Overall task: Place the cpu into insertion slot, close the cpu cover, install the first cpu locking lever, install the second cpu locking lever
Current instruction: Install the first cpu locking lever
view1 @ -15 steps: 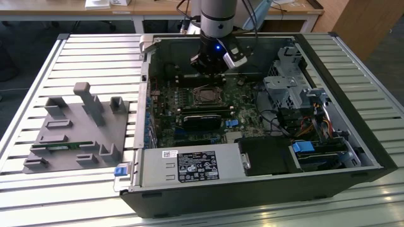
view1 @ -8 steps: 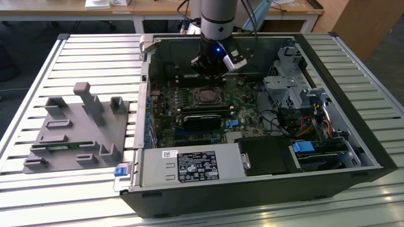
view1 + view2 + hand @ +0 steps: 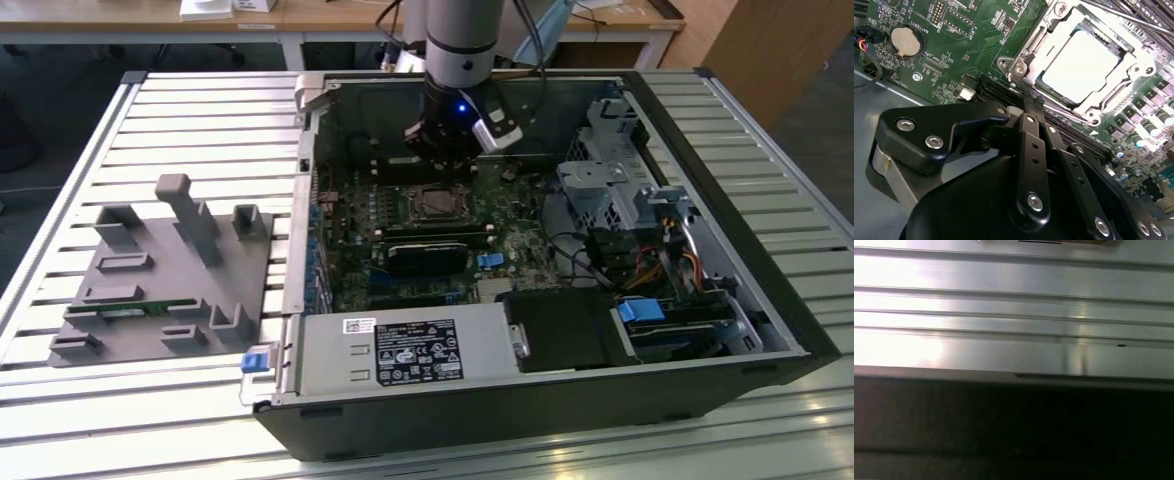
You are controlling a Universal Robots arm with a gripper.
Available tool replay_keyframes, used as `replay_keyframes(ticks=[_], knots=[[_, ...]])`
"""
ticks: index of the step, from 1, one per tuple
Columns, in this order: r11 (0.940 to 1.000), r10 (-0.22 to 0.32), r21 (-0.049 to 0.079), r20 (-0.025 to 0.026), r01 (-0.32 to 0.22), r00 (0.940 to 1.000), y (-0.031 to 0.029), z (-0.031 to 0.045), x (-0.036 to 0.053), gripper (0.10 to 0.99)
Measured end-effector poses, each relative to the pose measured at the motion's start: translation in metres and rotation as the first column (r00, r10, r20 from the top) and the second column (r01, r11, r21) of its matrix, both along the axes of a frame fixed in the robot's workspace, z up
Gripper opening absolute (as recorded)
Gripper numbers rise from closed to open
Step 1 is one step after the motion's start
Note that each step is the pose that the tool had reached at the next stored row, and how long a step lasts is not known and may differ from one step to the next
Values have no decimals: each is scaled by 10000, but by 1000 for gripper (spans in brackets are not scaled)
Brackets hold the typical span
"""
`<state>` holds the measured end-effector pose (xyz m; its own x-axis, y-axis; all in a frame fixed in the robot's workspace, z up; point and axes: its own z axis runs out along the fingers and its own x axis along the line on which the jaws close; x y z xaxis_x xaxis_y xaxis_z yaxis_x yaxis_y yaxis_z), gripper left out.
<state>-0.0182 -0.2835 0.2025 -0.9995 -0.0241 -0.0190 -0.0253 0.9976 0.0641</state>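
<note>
The cpu (image 3: pixel 1079 62) lies flat in the insertion slot (image 3: pixel 434 205) on the green board, its silver top bright. The cpu cover (image 3: pixel 1036 45), a silvery frame, lies down around the chip. A thin metal locking lever (image 3: pixel 1124 16) runs along the far side of the socket. My gripper (image 3: pixel 1021 102) hangs just beside the socket, its black links converging, fingers shut with nothing between them. In the exterior view the gripper (image 3: pixel 445 165) stands inside the open computer case, a little behind the socket.
A grey fixture block (image 3: pixel 167 270) with a green memory strip stands on the slatted table (image 3: pixel 1004 300) at the exterior view's left. The power supply (image 3: pixel 400 350), the drive cage (image 3: pixel 601 190) and the case walls (image 3: pixel 310 130) hem in the board. A coin battery (image 3: pixel 905 41) sits nearby.
</note>
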Motion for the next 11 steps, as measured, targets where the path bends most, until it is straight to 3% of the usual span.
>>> replay_keyframes(ticks=[11], knots=[[10000, 0, -10, -1, 0, 10000, 0, -18, 3, 106]])
